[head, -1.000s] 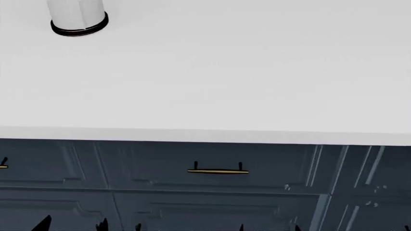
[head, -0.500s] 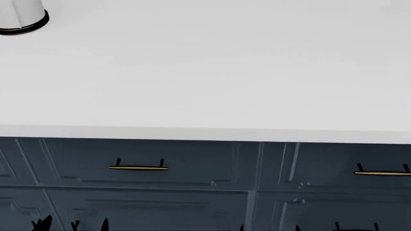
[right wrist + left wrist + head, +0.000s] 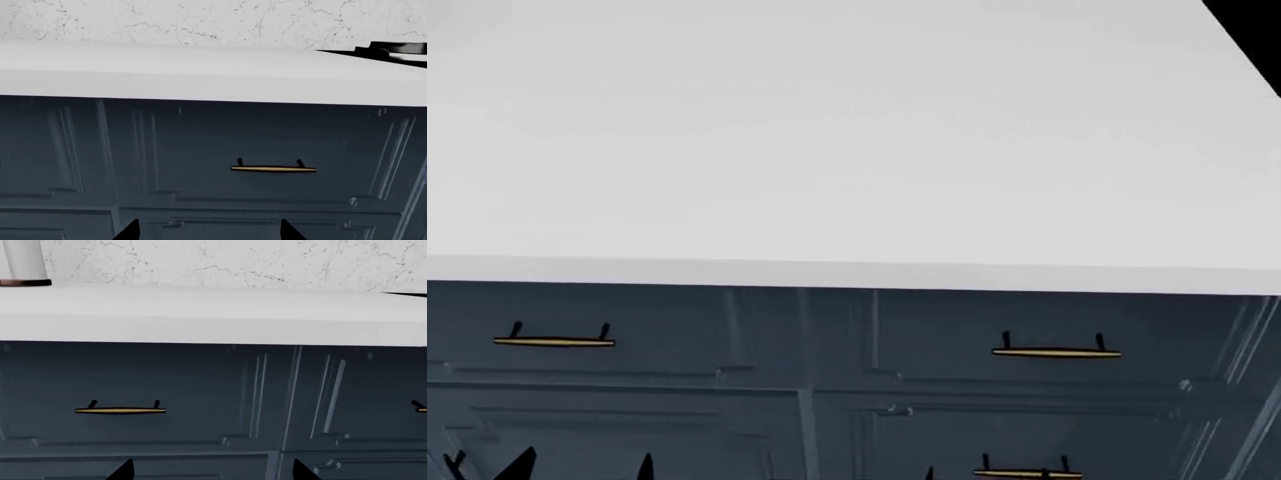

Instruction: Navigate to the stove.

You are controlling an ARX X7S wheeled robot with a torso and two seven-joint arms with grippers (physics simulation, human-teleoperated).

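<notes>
Stove [image 3: 1257,40] corner newly visible, cropped.

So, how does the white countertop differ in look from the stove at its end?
The countertop is plain matte white, while the stove is glossy black. The countertop fills the views; of the stove only an edge shows. The countertop is bare and flat, the stove carries raised black grates. Both sit at one level.

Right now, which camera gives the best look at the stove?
The right wrist view: the stove shows as a black edge with a raised grate beyond the white countertop. The head view catches only a black corner at its upper right. The left wrist view shows just a thin dark sliver.
</notes>
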